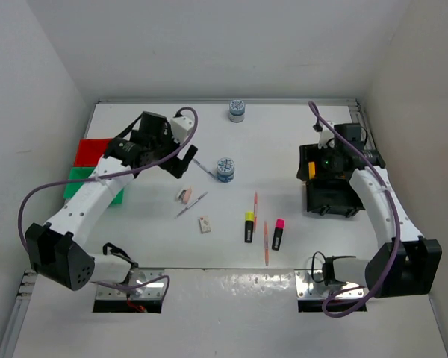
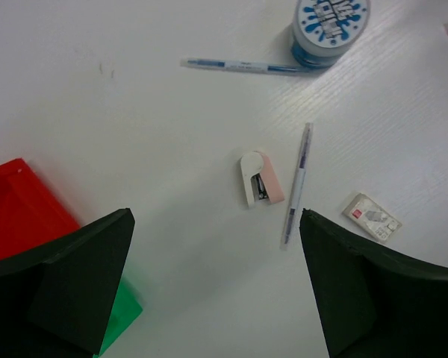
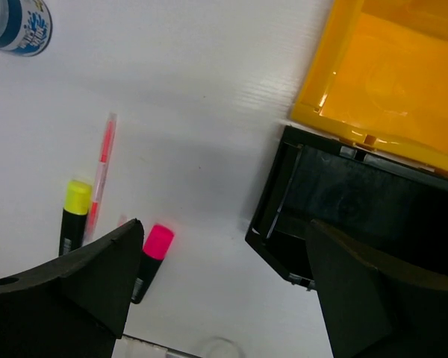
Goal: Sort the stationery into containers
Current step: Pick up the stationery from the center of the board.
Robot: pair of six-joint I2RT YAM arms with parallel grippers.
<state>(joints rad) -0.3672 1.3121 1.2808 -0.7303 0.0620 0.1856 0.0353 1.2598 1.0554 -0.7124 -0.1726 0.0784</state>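
White counter [image 1: 142, 246] inside a plain white box of walls, that was the whole setting. In the overhead view all the stationery lay loose mid-frame. 1 lidded jar [image 1: 237, 110] sat at top centre and a second lidded jar [image 1: 225, 169] lower down, with a grey pen [image 2: 243, 66] running up to it. The pink stapler [image 2: 260, 179] was left of centre, another grey pen [image 2: 297, 185] just beside it and the beige eraser [image 2: 371, 217] near. Right of centre were an orange pencil [image 1: 255, 201], a second orange pencil [image 1: 266, 242], the yellow highlighter [image 3: 75, 216] and the pink highlighter [image 3: 153, 253].

Red bin [image 1: 89, 151] and green bin [image 1: 78, 185] sat touching at the left edge, black bin [image 3: 343, 201] and yellow bin [image 3: 388, 60] touching at the right. What showed of the yellow one's inside was bare. Couldn't tell for the others.

Left pincer [image 2: 216, 239] was spread wide, holding nothing, hanging above the pink stapler. Right pincer [image 3: 225, 239] was released too, nothing in it, up over the black bin's corner, with the highlighters at the lower left of its cam.

My read: sorting hadn't really begun, this was lining up for a first pick. Next move for the left arm looked like dropping onto the pink stapler. It'd need to straddle it cleanly without catching that neighbouring pen, then carry it left to 1 of the bins.
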